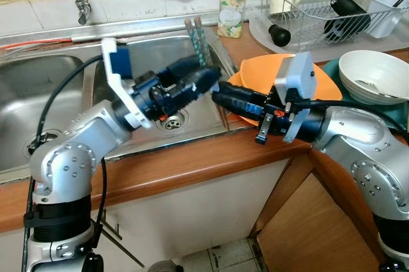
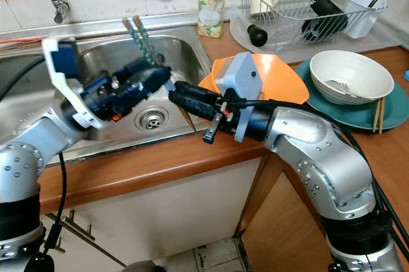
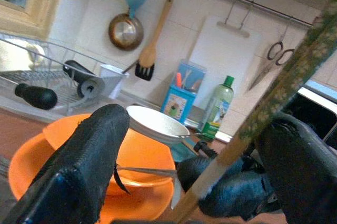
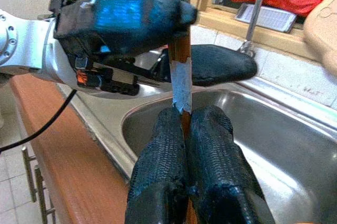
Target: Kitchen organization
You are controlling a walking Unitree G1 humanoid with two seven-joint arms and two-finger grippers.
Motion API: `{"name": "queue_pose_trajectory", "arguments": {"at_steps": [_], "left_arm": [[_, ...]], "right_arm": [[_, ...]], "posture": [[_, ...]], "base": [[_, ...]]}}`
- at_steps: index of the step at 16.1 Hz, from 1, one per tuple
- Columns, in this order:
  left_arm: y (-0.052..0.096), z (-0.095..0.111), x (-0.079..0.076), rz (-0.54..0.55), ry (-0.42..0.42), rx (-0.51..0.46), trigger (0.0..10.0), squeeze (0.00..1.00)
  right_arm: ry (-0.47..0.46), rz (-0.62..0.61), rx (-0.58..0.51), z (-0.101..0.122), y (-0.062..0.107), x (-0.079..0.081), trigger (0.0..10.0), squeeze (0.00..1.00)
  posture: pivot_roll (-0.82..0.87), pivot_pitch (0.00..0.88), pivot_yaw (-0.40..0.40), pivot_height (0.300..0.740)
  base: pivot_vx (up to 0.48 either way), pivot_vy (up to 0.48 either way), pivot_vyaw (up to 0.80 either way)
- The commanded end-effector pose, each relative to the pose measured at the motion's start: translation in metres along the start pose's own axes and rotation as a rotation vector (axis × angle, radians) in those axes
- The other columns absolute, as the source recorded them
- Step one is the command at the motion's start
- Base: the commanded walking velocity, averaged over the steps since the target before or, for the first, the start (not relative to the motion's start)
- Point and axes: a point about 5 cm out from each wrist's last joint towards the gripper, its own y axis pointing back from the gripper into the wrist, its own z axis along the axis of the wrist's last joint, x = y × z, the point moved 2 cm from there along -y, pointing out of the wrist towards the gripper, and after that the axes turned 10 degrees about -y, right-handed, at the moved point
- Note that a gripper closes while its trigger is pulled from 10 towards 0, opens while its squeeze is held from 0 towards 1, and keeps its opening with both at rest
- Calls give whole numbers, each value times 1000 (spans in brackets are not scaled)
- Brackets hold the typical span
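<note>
While the left gripper [image 1: 203,80] is open around the near-upright chopsticks [image 1: 197,39] over the sink's [image 1: 45,80] right edge, the right gripper [image 4: 184,129] pinches their lower end.

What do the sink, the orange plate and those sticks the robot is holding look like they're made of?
The sink looks like brushed stainless steel: grey and dully reflective. The orange plate is probably plastic, with flat bright colour and a soft sheen. The chopsticks, held by the right gripper, seem to be wood or bamboo with painted patterned ends.
</note>
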Motion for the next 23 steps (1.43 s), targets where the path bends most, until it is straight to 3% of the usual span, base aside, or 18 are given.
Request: {"name": "queue_pose_trajectory", "arguments": {"at_steps": [1,9,23], "left_arm": [[1,-1,-1,-20,5,-4,0,0],[10,-2,-3,-59,103,-52,0,0],[13,-8,-3,-19,90,-31,0,0]], "right_arm": [[-9,38,19,-5,-4,9,0,0],[-30,-28,35,-10,-6,10,0,0],[7,-66,42,-7,-10,3,0,0]], "posture": [[3,0,83,740],[3,0,106,740],[14,0,90,740]], "base": [[0,0,0],[0,0,0],[0,0,0]]}}
